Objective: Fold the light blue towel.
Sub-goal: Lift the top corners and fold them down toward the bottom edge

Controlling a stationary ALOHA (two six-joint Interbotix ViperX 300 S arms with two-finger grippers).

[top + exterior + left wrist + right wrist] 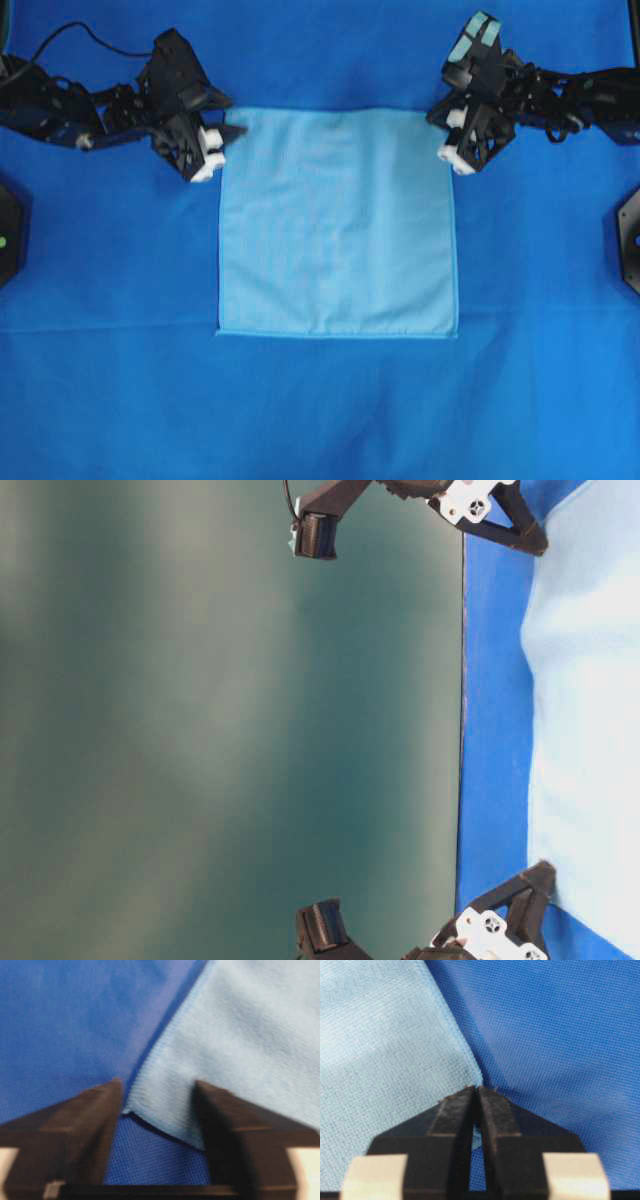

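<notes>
- The light blue towel [337, 222] lies flat on the royal-blue backdrop [320, 410].
- The left hand [157, 1097] is parted, straddling one far towel corner.
- The right hand [478, 1091] is clenched on the other far corner.

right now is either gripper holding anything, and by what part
The right gripper is shut on a far corner of the light blue towel. The left gripper straddles the other far corner, jaws apart, not yet gripping.

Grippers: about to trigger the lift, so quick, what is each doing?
Left gripper: open, straddling a corner of the pale sky-blue square cloth towel.
Right gripper: shut on the towel's corner.
</notes>
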